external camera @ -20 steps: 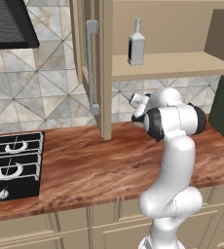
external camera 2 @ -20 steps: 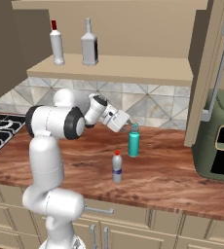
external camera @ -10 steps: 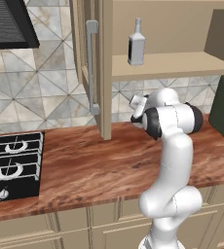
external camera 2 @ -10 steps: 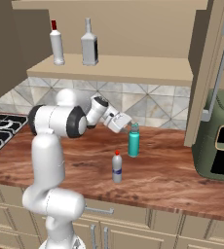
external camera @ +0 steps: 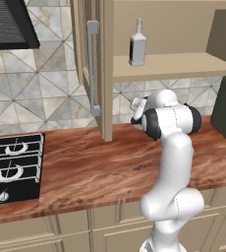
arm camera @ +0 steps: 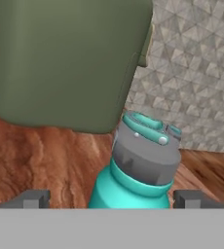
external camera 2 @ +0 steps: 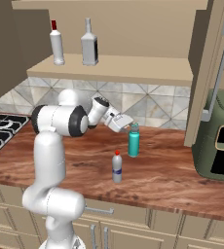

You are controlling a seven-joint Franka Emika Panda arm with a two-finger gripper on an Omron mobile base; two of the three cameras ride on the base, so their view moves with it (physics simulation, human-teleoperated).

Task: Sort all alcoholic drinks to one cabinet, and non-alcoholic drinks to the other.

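The teal bottle (external camera 2: 134,141) with a grey-teal cap stands upright on the wooden counter; in the hand view the teal bottle (arm camera: 142,168) rises close between my fingertips (arm camera: 33,198). My gripper (external camera 2: 128,126) is open at its cap, one finger on each side, with gaps left. A small clear bottle (external camera 2: 117,167) with a red cap and blue label stands nearer the counter's front. On the open cabinet's shelf (external camera 2: 109,70) stand the white red-capped bottle (external camera 2: 57,44) and the clear-grey long-necked bottle (external camera 2: 89,46), the latter (external camera: 137,44) also in the left base view.
A green appliance (external camera 2: 220,141) sits on the counter at the right, beside the open cabinet's right door (external camera 2: 216,63) with a bar handle. A black stove (external camera: 12,165) lies at the left. Another open door (external camera: 102,69) hangs left of the arm.
The hand has eased a little forward and down toward the teal bottle's cap. The bottles have not moved and the jaws stay open.
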